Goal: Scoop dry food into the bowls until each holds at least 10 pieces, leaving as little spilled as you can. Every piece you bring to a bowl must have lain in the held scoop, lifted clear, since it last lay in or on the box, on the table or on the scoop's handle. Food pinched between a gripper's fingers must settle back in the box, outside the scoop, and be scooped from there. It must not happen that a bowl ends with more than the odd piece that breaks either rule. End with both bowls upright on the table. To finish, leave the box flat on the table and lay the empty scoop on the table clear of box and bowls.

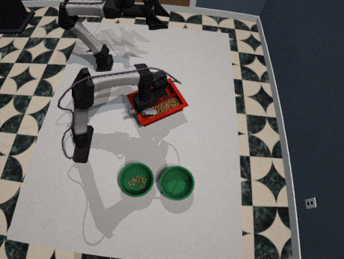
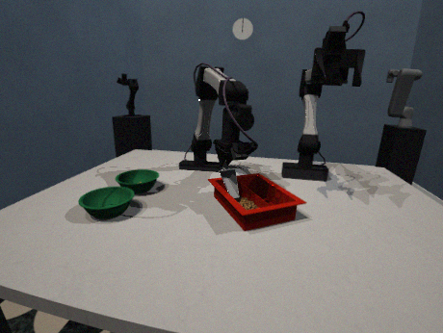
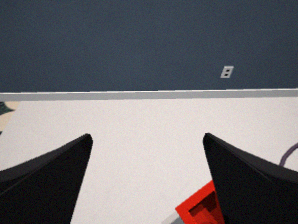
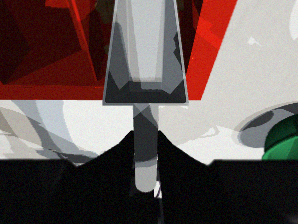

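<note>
On the left, near green bowl (image 1: 176,183) (image 2: 107,203) looks empty. To the right is red box (image 1: 165,116) (image 2: 274,208) (image 3: 194,198) (image 4: 202,65) with food. Farther back, second bowl (image 1: 134,177) (image 2: 137,181) (image 4: 286,146) has pieces. Right gripper (image 1: 137,109) (image 2: 226,166) (image 4: 146,150) pinches handle of scoop (image 1: 150,111) (image 2: 230,184) (image 4: 145,94), tilted into box. Left gripper (image 1: 161,19) (image 2: 338,83) (image 3: 148,136) is spread.

This looks like a robotics lab: around the white table (image 1: 209,150) (image 2: 202,260) (image 3: 130,150), more robot arms perch on dark pedestals (image 2: 132,135) (image 2: 402,149) behind it (one at either side), with a plain round clock (image 2: 243,29) on the blue wall beyond it.
</note>
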Robot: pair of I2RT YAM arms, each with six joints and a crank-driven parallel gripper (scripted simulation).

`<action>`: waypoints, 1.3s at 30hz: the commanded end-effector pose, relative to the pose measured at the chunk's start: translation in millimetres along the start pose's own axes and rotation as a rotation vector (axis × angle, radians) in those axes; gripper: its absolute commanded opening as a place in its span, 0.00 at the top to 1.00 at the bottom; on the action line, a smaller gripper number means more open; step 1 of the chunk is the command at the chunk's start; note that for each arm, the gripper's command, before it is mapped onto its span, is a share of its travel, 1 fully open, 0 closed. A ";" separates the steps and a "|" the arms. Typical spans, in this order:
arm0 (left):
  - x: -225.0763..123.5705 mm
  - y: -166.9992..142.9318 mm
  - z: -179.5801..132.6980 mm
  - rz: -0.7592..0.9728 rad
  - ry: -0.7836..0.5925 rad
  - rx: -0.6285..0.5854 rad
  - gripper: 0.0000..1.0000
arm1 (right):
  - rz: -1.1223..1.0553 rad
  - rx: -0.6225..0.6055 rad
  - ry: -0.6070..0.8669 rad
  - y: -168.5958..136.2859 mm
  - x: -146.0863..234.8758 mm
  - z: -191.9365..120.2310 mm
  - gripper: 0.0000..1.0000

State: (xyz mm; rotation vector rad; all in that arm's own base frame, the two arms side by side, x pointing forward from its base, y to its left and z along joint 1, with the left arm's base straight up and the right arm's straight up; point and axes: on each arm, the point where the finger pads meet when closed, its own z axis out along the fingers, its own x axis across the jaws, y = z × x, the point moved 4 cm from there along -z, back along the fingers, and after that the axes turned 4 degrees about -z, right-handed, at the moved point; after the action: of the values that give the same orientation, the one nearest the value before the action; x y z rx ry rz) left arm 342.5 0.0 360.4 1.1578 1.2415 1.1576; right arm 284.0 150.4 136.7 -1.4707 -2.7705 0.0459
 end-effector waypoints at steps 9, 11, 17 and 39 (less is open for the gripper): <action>-0.8 11.4 -2.1 -0.001 -0.002 -0.032 0.00 | 0.002 -0.110 -0.014 6.2 -5.2 -26.8 1.00; -0.8 11.4 -2.1 -0.001 -0.002 -0.032 0.00 | 0.002 -0.108 -0.016 5.9 0.3 -26.3 1.00; -0.8 11.4 -2.1 -0.001 -0.002 -0.032 0.00 | 0.009 -0.012 -0.005 4.2 -2.4 9.5 1.00; -0.8 11.4 -2.1 -0.001 -0.002 -0.032 0.00 | 0.009 -0.064 -0.008 10.6 -3.0 -3.2 1.00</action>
State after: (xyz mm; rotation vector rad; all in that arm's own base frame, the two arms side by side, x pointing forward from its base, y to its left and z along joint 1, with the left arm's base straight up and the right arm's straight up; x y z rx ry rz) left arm 342.5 0.0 360.4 1.1578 1.2415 1.1576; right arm 291.1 154.1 119.9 -1.4705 -2.7726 0.0418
